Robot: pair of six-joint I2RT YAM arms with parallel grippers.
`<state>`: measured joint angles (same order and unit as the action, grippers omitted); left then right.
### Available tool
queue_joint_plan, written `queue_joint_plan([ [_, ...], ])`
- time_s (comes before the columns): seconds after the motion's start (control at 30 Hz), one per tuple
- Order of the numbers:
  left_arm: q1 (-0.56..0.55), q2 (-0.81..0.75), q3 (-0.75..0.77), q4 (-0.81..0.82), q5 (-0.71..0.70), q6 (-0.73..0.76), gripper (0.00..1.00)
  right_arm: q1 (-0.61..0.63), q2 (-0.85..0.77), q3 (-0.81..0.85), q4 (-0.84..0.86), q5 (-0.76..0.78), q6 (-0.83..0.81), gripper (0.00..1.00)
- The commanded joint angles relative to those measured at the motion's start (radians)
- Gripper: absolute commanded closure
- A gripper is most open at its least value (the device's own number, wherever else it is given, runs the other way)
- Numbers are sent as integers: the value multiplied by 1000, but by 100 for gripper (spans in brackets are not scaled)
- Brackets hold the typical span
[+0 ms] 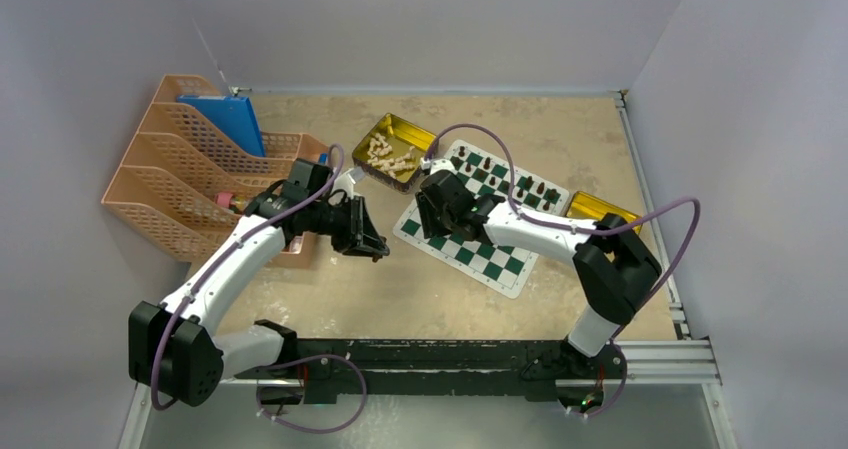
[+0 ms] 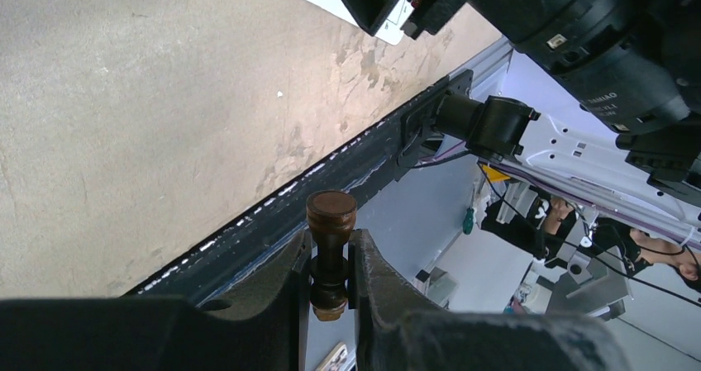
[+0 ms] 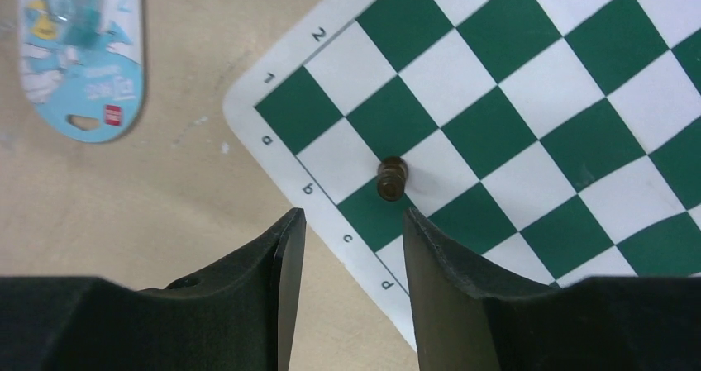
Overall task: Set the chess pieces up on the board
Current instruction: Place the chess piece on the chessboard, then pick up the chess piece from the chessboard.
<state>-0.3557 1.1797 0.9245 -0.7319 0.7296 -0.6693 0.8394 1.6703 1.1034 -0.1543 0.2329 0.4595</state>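
Now, left fingers [image 2: 269, 309] clamping dark piece [image 2: 331, 251], right fingers [image 3: 450, 305] apart, second piece [image 3: 392, 178] just ahead

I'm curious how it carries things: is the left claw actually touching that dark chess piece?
Touching. Left wrist view: the left gripper clamps the dark chess piece by its stem, no gap either side.

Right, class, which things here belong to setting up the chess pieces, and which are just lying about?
For the job:
board
dark piece gripped in the left pincer
another dark piece on the board
pale pieces in the gold tin
second gold tin

Lying about:
orange file trays
blue folder
blue packet beside the board
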Motion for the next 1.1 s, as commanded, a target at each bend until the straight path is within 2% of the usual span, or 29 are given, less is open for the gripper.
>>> queue_joint_plan([
  [0.0,4,-12,31,-10,12,9,93,1,-7,39,-29,76,-36,51],
  [0.13,4,-25,25,-17,10,8,92,-11,49,85,-56,75,-52,52],
  [0.33,4,-28,36,-34,10,19,92,-14,102,115,-53,79,-61,62],
  [0.57,4,-43,42,-55,0,22,92,-16,140,130,-77,96,-32,64],
  [0.93,4,-42,66,-73,-13,57,91,-19,77,168,-131,113,-17,97],
  [1.07,4,-44,69,-86,-27,83,91,-41,76,245,-231,114,-3,99],
])
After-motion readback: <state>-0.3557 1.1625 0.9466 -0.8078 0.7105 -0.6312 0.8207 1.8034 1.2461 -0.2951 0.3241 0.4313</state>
